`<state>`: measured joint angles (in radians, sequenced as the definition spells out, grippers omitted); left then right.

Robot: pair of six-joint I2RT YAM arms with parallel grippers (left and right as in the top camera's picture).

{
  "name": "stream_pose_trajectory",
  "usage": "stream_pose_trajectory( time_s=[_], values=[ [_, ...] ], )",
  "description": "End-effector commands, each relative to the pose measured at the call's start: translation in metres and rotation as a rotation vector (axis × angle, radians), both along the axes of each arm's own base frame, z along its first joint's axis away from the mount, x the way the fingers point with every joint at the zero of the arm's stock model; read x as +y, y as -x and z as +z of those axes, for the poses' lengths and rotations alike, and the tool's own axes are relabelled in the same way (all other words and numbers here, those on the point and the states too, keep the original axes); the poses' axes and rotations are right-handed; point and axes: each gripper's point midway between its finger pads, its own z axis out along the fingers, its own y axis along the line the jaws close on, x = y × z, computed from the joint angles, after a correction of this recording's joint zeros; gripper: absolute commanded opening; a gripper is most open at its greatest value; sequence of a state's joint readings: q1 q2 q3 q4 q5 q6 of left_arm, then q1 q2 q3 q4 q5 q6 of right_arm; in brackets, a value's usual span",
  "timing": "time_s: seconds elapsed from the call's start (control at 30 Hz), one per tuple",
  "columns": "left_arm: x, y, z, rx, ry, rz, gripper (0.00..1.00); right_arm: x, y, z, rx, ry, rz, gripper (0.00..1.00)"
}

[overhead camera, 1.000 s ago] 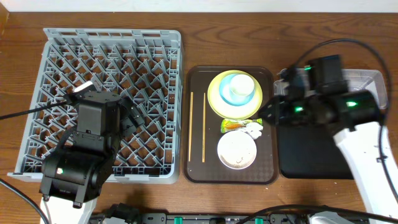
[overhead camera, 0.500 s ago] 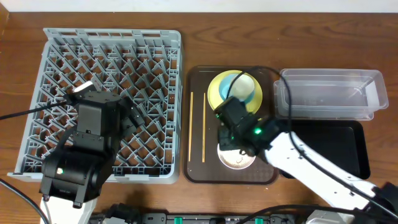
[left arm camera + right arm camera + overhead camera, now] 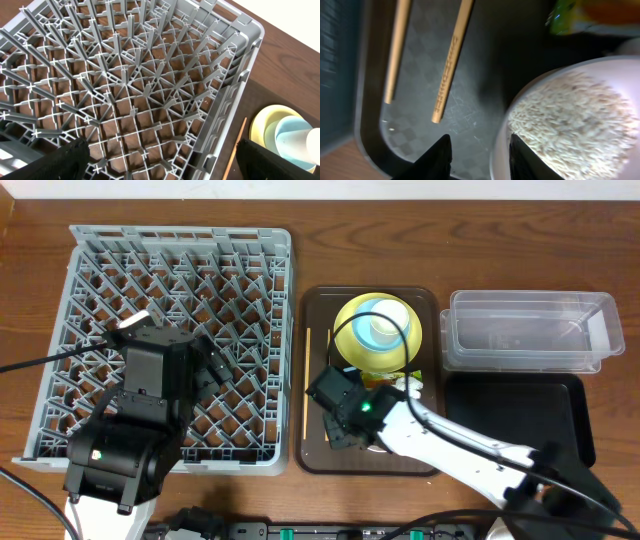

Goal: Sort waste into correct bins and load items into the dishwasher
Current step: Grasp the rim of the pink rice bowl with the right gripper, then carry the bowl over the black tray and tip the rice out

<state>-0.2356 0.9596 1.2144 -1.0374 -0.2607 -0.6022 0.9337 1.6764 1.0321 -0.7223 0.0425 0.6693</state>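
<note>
My right gripper (image 3: 477,155) is open low over the brown tray and straddles the left rim of the white bowl (image 3: 501,145), which holds rice-like leftovers (image 3: 565,120). In the overhead view the right gripper (image 3: 340,415) hides most of the bowl. Two wooden chopsticks (image 3: 451,60) lie just left of it. The green-orange wrapper (image 3: 580,12) lies behind the bowl. The yellow plate (image 3: 350,345) holds the pale blue cup (image 3: 383,328). My left gripper (image 3: 160,160) is open and empty above the grey rack (image 3: 180,230).
The brown serving tray (image 3: 318,310) sits between the rack and the bins. The clear tub (image 3: 530,297) stands at the back right, with the black tray (image 3: 520,410) in front of it. My right arm crosses the table's front right.
My right arm has swung from above the clear tub leftward across the tray, down to the bowl's left rim. The left arm has not moved.
</note>
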Motion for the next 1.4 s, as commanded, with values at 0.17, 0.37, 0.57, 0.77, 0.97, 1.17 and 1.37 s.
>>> stream_pose_trajectory(
  time_s=[0.17,0.37,0.57,0.77,0.97,1.17,1.37],
  values=[
    [0.002,-0.001,0.005,-0.01,0.0,0.005,0.95,-0.004,0.004,-0.018,0.007,0.065,0.008,0.18],
    [0.002,-0.001,0.005,-0.01,0.0,0.005,0.95,-0.007,0.01,-0.019,0.03,0.078,0.013,0.1],
    [0.002,-0.001,0.005,-0.01,-0.001,0.005,0.95,-0.008,0.011,-0.02,0.036,0.082,0.014,0.04],
    [0.002,-0.001,0.005,-0.01,-0.001,0.005,0.95,-0.003,0.021,-0.018,0.092,0.049,0.024,0.01],
    [0.002,-0.001,0.005,-0.01,0.0,0.005,0.95,-0.005,0.023,0.005,0.068,0.011,0.042,0.01],
    [0.002,-0.001,0.005,-0.01,0.0,0.005,0.95,-0.014,0.02,0.051,0.001,-0.072,0.03,0.01],
    [0.002,-0.001,0.005,-0.01,0.0,0.005,0.95,-0.045,0.013,0.085,-0.039,-0.117,-0.051,0.01]
  ],
)
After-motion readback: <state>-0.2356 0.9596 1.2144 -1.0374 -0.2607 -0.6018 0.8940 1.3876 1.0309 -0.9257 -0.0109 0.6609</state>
